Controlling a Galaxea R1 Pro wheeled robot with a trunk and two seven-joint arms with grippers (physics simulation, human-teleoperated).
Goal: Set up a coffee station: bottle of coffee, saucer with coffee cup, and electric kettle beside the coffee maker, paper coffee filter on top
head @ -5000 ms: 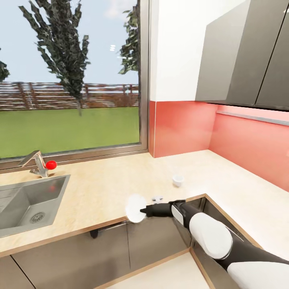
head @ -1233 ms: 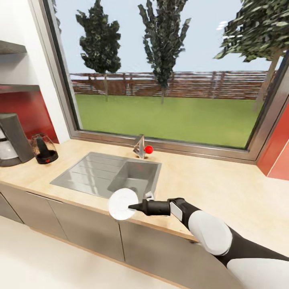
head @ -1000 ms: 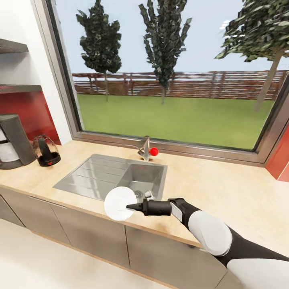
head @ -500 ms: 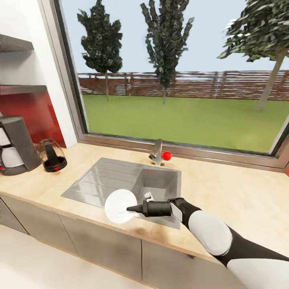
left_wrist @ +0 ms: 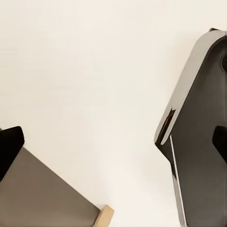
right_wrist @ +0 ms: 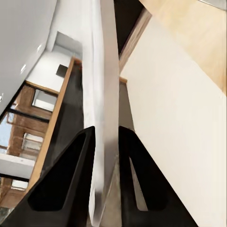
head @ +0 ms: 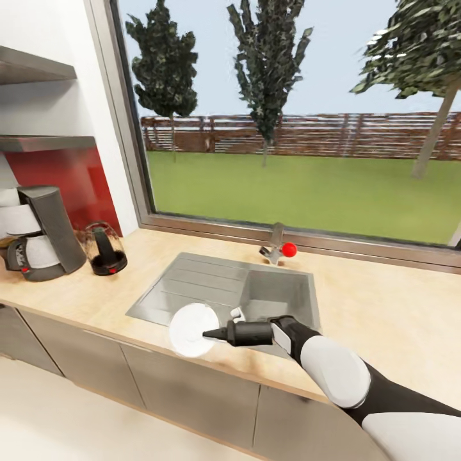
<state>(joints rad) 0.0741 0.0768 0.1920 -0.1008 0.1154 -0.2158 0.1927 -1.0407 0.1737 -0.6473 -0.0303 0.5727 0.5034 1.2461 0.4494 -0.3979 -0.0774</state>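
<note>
In the head view my right gripper (head: 208,333) is shut on the rim of a white saucer (head: 188,330), holding it edge-up over the counter's front edge beside the sink. The right wrist view has the saucer's thin edge (right_wrist: 106,85) pinched between both black fingers (right_wrist: 75,161). The grey coffee maker (head: 45,234) stands on the countertop at far left. Just to its right stands the clear electric kettle (head: 105,248) on its black base. My left gripper (left_wrist: 109,142) is open over pale floor, nothing between its fingers.
A steel sink (head: 192,288) with a drainboard lies in the wooden countertop (head: 70,298), with a faucet (head: 275,242) and red knob (head: 289,250) behind it. Two grey shelves (head: 38,67) hang above the coffee maker. A wide window backs the counter; grey cabinets run below.
The camera has swung left along the counter, from the corner to the sink; coffee maker and kettle have slid rightward into the picture. The saucer stays in my right gripper.
</note>
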